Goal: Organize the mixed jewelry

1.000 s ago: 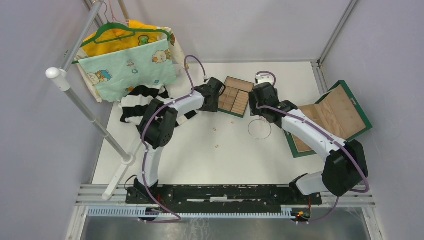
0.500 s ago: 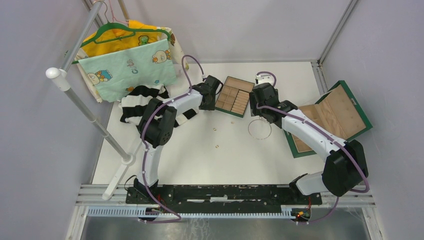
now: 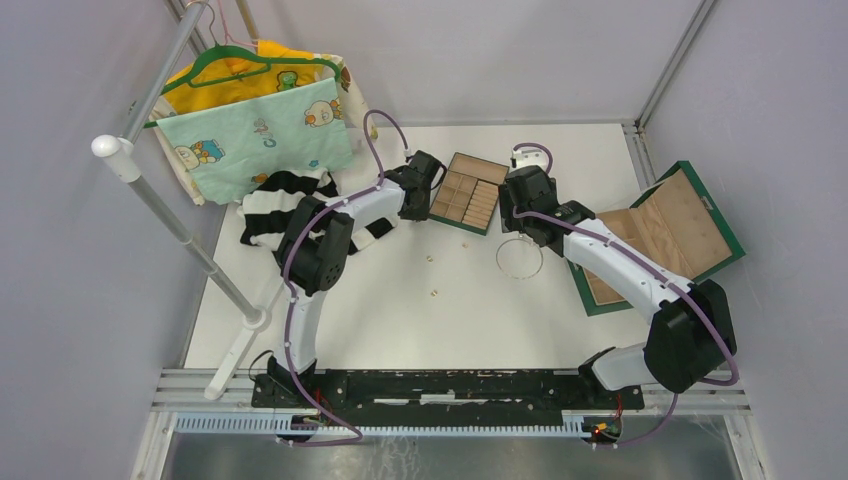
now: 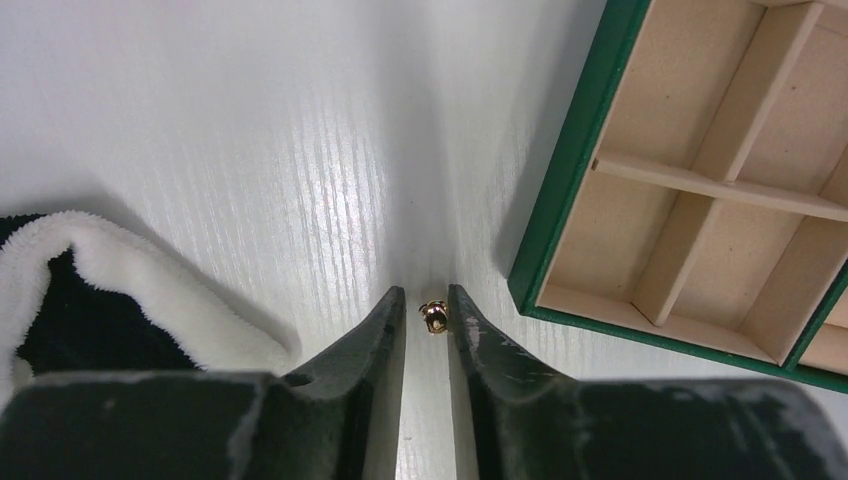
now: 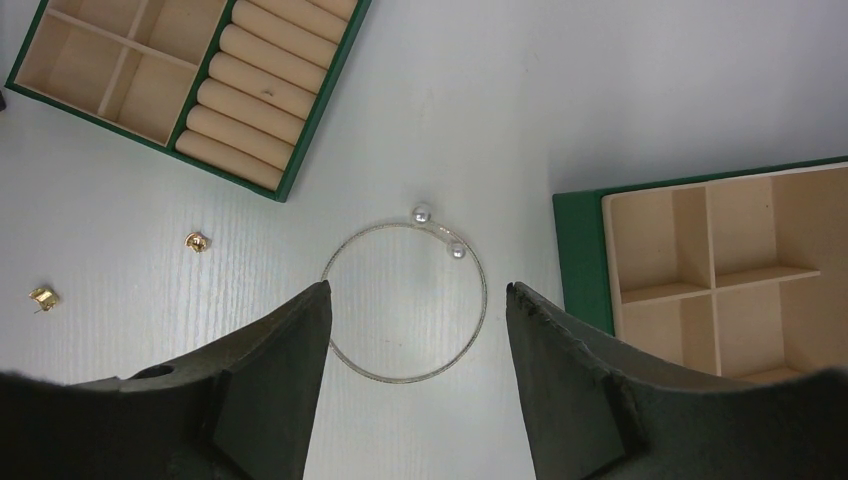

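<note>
A tiny gold piece [image 4: 433, 317] lies on the white table between my left gripper's [image 4: 426, 298] fingertips, just left of the tan tray's green rim [image 4: 570, 170]. The jaws stand narrow around it: the piece is against the right finger, with a sliver of gap on the left. The thin silvery hoop [image 5: 400, 380], with two pearl ends, lies flat under my right gripper [image 5: 416, 287], which hovers open and wide over it. Three more gold pieces [image 5: 197, 242] [image 5: 42, 297] lie to the hoop's left. In the top view the left gripper [image 3: 430, 185] is at the tray's [image 3: 468, 192] left edge.
A second green box [image 3: 660, 235] lies open at the right, its tan compartments [image 5: 720, 260] beside the hoop. A black-and-white striped cloth [image 3: 270, 210] lies just left of the left gripper. A clothes rail [image 3: 165, 215] with hung garments stands at the far left.
The left gripper has drawn its jaws in around the small gold piece and shifted slightly left along the tray's edge. The right arm and the hoop have not moved.
</note>
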You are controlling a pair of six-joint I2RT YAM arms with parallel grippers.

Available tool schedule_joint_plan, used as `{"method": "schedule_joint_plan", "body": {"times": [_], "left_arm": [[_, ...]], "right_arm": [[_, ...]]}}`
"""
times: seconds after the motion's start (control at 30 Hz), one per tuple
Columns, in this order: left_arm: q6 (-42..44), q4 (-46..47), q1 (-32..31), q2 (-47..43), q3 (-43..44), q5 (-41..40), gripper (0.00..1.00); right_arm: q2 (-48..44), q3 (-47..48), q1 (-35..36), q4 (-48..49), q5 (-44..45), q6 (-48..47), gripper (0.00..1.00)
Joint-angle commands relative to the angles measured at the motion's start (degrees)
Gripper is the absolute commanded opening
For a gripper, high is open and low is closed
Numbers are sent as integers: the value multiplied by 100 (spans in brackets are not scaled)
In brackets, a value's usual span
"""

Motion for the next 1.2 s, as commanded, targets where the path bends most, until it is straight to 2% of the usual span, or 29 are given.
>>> {"method": "schedule_joint_plan", "body": {"times": [0.0,0.07,0.27,0.63,0.73,0.9,1.07,1.17], "left_arm": [[117,-95,19,34,140,72,32],[93,-182,22,67,186,47,35],[-172,-423,14,157,249,33,35],[-187,-362,15,228,296,134,27],[-180,-369,14,242,291,157,20],[-165,-370,13,208,294,141,14],[-20,-468,23,114,422,142,14],[214,-641,118,24,608,466,14]], "right_arm": [[43,242,-9,107,23,-5,70],[60,259,-8,103,14,-23,70],[104,292,-6,129,5,-84,70],[107,275,-7,138,27,-126,70],[108,252,-7,138,52,-125,70],[81,241,-7,153,70,-122,70],[58,247,-20,138,110,-135,70],[12,224,-14,119,167,-137,70]]}}
